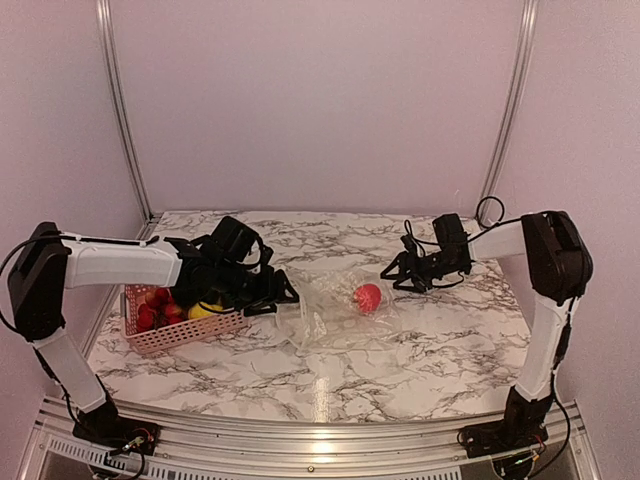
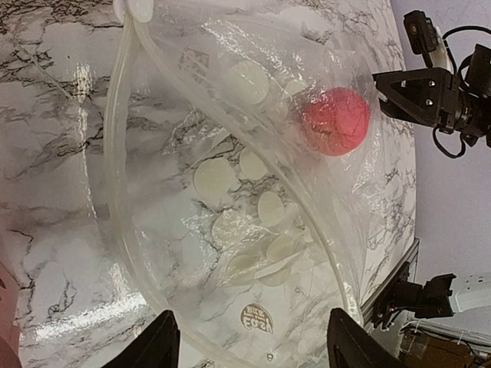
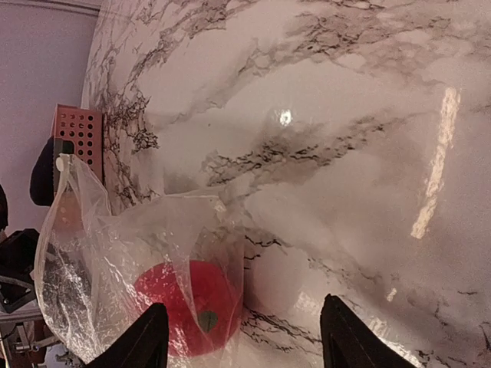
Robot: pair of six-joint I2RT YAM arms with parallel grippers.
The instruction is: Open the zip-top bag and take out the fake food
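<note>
The zip-top bag [image 1: 335,312] lies on the marble table in the middle, its mouth gaping toward my left gripper. One red toy fruit [image 1: 368,297] sits inside it at the far end; it also shows in the left wrist view [image 2: 335,120] and the right wrist view [image 3: 188,307]. My left gripper [image 1: 285,297] is open and empty at the bag's mouth [image 2: 115,153]. My right gripper [image 1: 402,276] is open and empty just right of the bag's closed end, apart from it. More fake food [image 1: 165,308], red and yellow, lies in the pink basket.
The pink perforated basket [image 1: 175,335] stands at the left under my left arm. The table's metal front rail [image 1: 320,440] runs along the near edge. Walls enclose the back and sides.
</note>
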